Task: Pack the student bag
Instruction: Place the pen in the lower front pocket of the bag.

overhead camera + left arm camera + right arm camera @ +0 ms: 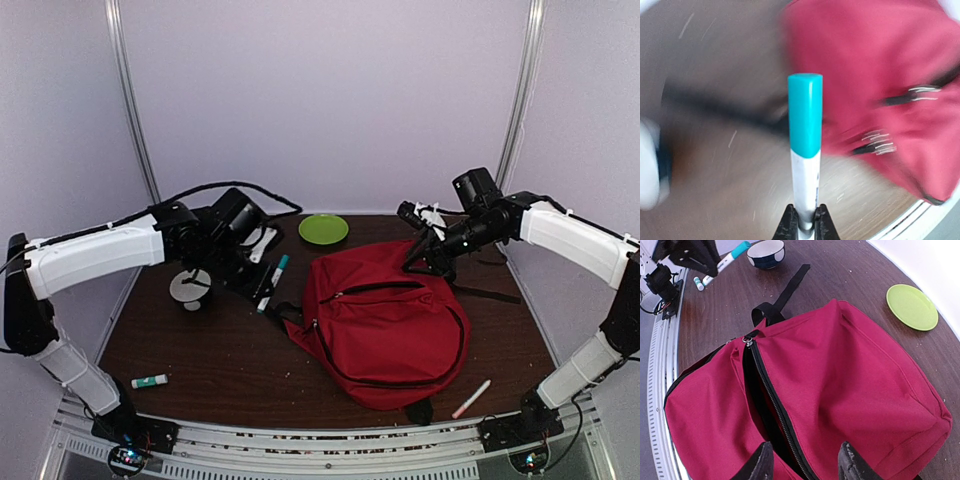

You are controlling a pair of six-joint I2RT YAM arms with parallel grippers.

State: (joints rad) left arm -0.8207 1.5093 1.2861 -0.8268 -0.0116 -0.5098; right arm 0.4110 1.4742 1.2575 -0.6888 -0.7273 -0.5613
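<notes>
Right pincer (805, 450), grip unclear, straddles the red student bag (850, 380) at its open zipper (772, 400); left pincer (804, 214) clamps a teal-capped marker (805, 150).

Student bag (390, 330): you see red fabric, with black zip tracks and black straps.
Marker (805, 145): white barrel, teal cap. It sits in your left claw (804, 220), whose fingers are black.
Plate (323, 229), far centre: plain lime green.
Bench (220, 350): dark brown wood grain.
Glue stick (149, 381), near left: white with a green end.
Pen (471, 398), near right: pale pink.
</notes>
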